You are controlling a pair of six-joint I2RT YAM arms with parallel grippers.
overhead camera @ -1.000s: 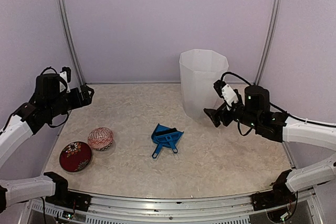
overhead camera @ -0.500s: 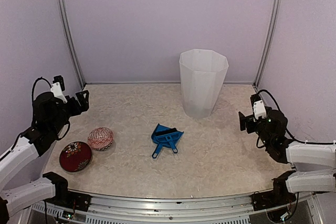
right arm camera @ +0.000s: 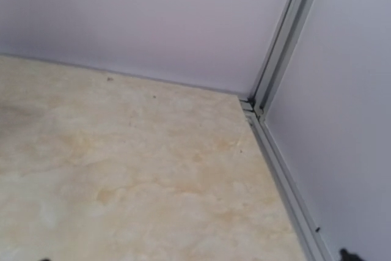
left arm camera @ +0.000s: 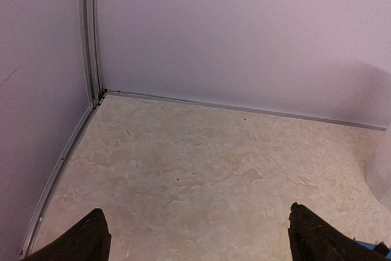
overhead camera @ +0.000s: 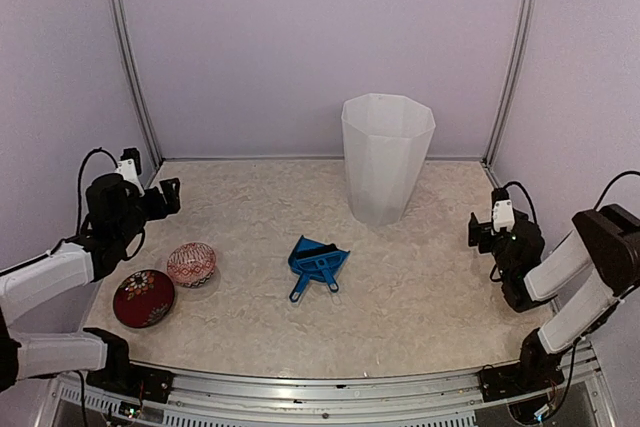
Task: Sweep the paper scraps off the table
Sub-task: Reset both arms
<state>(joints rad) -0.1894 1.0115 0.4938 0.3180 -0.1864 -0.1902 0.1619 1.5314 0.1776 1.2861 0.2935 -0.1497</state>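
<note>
No paper scraps show in any view. The beige marble table lies bare around a blue dustpan and brush at its middle. My left gripper hovers over the table's left side; in the left wrist view this gripper is open, its dark fingertips wide apart over bare marble. My right gripper hangs low near the right edge. In its wrist view the right gripper is open, with only the tips of both its fingers showing, above the back right corner.
A tall white faceted bin stands at the back, right of centre. A pink patterned dome and a dark red patterned disc sit at the front left. Purple walls with metal rails close in the table.
The right arm has pulled back from beside the bin to the right edge and folded low. The left arm has drawn back and dropped slightly at the left. Nothing on the table moved.
</note>
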